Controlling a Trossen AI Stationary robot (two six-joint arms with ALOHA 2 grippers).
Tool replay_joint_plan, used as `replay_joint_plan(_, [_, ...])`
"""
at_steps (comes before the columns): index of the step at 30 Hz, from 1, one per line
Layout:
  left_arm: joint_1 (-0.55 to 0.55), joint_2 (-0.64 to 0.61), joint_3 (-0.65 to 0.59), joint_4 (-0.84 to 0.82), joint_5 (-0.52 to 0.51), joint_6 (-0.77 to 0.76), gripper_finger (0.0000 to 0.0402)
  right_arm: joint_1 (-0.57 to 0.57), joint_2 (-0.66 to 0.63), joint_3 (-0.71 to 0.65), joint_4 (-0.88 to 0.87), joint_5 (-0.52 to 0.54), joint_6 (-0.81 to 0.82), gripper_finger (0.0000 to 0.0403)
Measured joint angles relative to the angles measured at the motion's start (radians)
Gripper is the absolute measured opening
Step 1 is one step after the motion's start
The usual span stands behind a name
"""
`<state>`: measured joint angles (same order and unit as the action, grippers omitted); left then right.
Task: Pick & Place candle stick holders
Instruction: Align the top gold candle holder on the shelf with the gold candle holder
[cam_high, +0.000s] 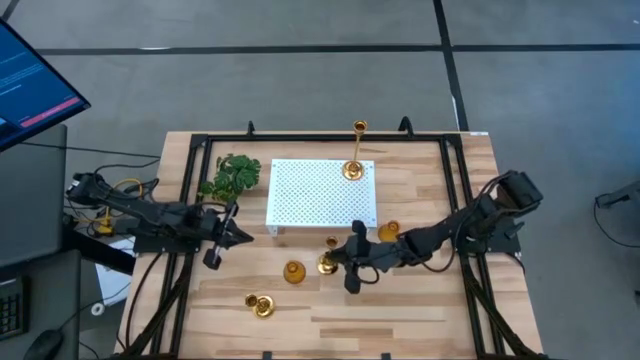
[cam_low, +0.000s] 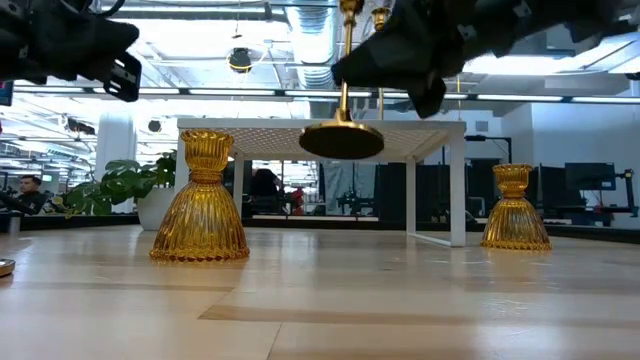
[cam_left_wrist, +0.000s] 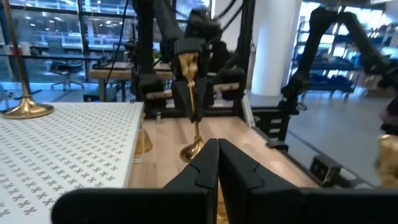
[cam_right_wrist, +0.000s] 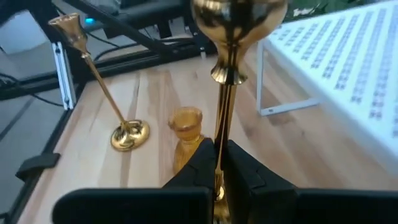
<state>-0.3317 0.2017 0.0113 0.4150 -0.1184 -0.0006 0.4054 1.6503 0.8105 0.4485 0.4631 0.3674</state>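
My right gripper (cam_high: 338, 262) is shut on a slim gold candle stick holder (cam_low: 343, 138), lifted above the wood in front of the white perforated platform (cam_high: 310, 200). A second slim holder (cam_high: 354, 168) stands on the platform's far right part on its round base. A third slim one (cam_high: 262, 305) sits near the table's front left. Two squat amber holders (cam_high: 293, 272) (cam_high: 389, 232) stand on their wide bases on the table. My left gripper (cam_high: 238, 237) waits shut, left of the platform, holding nothing. My right gripper pinches the slim holder's thin stem (cam_right_wrist: 219, 127) between its two fingers (cam_right_wrist: 202, 165), below the cup (cam_right_wrist: 239, 18). The fingers come from the table's right side, slanting slightly down, and lie across the stem. The holder hangs upright, its round base (cam_low: 343, 140) clear of the table.
A potted green leafy plant stands off the platform's far left corner. The squat holder (cam_right_wrist: 185, 130) and the slim one (cam_right_wrist: 127, 134) stand to the left of the held holder. Black frame rails (cam_high: 190, 190) run along the table's sides. A monitor (cam_high: 30, 80) stands far left.
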Motion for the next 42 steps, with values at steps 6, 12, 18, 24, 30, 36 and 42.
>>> replay_joint_plan(6, [0.000, 0.156, 0.006, 0.145, -0.046, -0.004, 0.0042, -0.034, -0.010, 0.123, -0.184, -0.058, -0.076, 0.0001])
replay_joint_plan(12, [0.000, 0.374, 0.137, 0.172, -0.046, -0.002, 0.0087, -0.068, -0.010, 0.229, -0.349, -0.078, -0.116, 0.0001])
replay_joint_plan(18, [0.001, 0.623, 0.327, 0.169, -0.046, 0.072, 0.0108, -0.101, -0.010, 0.258, -0.362, -0.166, -0.141, 0.0001])
replay_joint_plan(24, [0.000, 0.820, 0.491, 0.177, -0.040, 0.076, 0.0110, -0.108, -0.010, 0.258, -0.366, -0.168, -0.142, 0.0001])
replay_joint_plan(30, [0.005, 0.955, 0.598, 0.199, -0.050, 0.075, 0.0110, -0.106, -0.010, 0.258, -0.366, -0.175, -0.142, 0.0001])
replay_joint_plan(36, [0.035, 1.045, 0.648, 0.247, -0.046, 0.071, 0.0110, -0.100, -0.010, 0.258, -0.366, -0.171, -0.142, 0.0001])
replay_joint_plan(42, [0.040, 1.077, 0.650, 0.318, -0.027, 0.071, 0.0110, -0.094, -0.010, 0.258, -0.367, -0.167, -0.151, 0.0001])
